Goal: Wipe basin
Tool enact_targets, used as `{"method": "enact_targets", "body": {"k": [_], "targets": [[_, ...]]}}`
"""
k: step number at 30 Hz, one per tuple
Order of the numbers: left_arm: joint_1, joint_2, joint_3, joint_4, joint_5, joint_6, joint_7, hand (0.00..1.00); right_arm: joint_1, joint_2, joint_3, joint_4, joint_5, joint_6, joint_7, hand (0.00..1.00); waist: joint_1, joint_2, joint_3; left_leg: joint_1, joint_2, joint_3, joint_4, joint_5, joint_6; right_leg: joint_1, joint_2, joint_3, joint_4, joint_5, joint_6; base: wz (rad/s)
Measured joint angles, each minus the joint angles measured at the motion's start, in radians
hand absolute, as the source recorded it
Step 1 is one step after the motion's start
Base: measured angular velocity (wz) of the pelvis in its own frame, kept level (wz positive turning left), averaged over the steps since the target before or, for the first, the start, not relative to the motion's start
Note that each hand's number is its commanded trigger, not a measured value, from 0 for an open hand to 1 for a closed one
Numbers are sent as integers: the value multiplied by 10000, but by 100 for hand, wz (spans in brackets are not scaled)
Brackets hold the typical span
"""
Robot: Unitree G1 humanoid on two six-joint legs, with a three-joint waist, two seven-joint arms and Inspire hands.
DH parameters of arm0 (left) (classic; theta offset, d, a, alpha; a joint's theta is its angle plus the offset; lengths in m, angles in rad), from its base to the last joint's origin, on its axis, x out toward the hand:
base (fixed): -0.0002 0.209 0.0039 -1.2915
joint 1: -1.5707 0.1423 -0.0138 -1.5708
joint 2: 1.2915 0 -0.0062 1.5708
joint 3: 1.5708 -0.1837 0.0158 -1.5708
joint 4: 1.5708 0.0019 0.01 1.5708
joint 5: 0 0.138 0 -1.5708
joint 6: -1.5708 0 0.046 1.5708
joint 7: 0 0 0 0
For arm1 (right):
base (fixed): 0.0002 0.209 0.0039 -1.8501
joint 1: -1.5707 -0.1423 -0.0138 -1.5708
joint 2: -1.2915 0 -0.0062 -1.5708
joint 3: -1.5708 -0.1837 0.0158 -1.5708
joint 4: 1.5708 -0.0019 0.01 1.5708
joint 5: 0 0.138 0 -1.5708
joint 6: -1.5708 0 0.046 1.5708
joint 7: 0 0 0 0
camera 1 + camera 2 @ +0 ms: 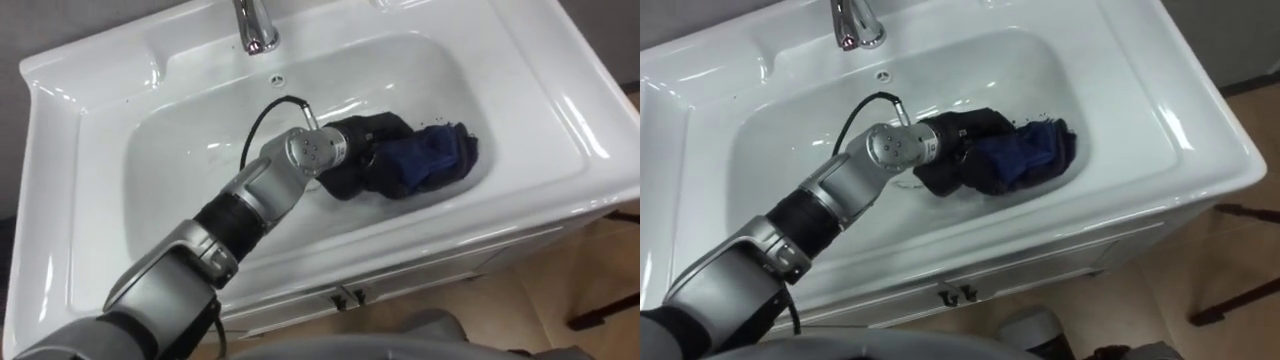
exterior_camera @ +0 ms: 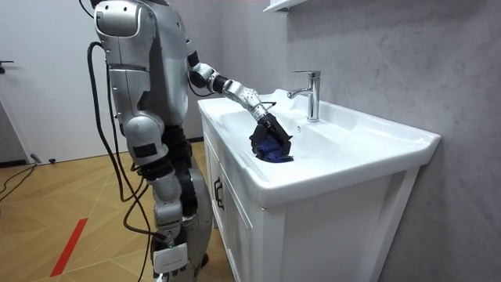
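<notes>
Since wiping seemingly needs pressure on the bowl, the robot leans its left hand (image 1: 362,148) down into the white ceramic basin (image 1: 75,180), dark fingers curled round a bunched dark blue cloth (image 1: 435,160); soft and crumpled, the cloth lies on the glossy, smoothly curved floor toward the bowl's right side; beyond, 1 chrome faucet (image 1: 255,25) stands on the back ledge

Forearm shell silver-grey. Black ribbed band mid-forearm. Round brushed-metal wrist joint with small screw heads; thin black cable loops off it toward 11 o'clock. Left hand (image 1: 355,140) black. Room view: silver torso, black-and-silver legs, dark cables hanging at torso's 9 o'clock.
</notes>
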Motion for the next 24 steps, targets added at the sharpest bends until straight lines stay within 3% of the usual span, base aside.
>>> {"method": "enact_targets", "body": {"k": [8, 15, 20, 24], "targets": [[-2, -104, 62, -551, 10, -9, 210, 100, 102, 25, 3, 50, 245, 17, -92, 0, 16, -239, 150, 126, 13, 62, -58, -1, -2, 4, 11, 122, 33, -2, 3, -5], [1, -110, 60, 155, 17, -20, 900, 100, 195, 85, 22, 116, 1148, 143, -610, 0, 37, -303, 135, 134, 22, 69, -53, -3, -2, -51, 19, 272, 72, 0, 4, -5], [10, -127, 87, 934, 1663, -16, 1329, 100, 443, 128, -647, 32, 3025, 140, -1301, 0, -67, -315, 100, 155, 63, 201, -44, -3, -3, -184, 36, 489, 220, 2, 2, -11], [2, -134, 238, 1519, 1978, -31, 1673, 100, 611, 96, -824, 144, 4023, 139, -1359, 0, -237, -317, 57, 199, 84, 251, -29, -3, -2, -179, 54, 561, 209, 8, 6, -7]]}}
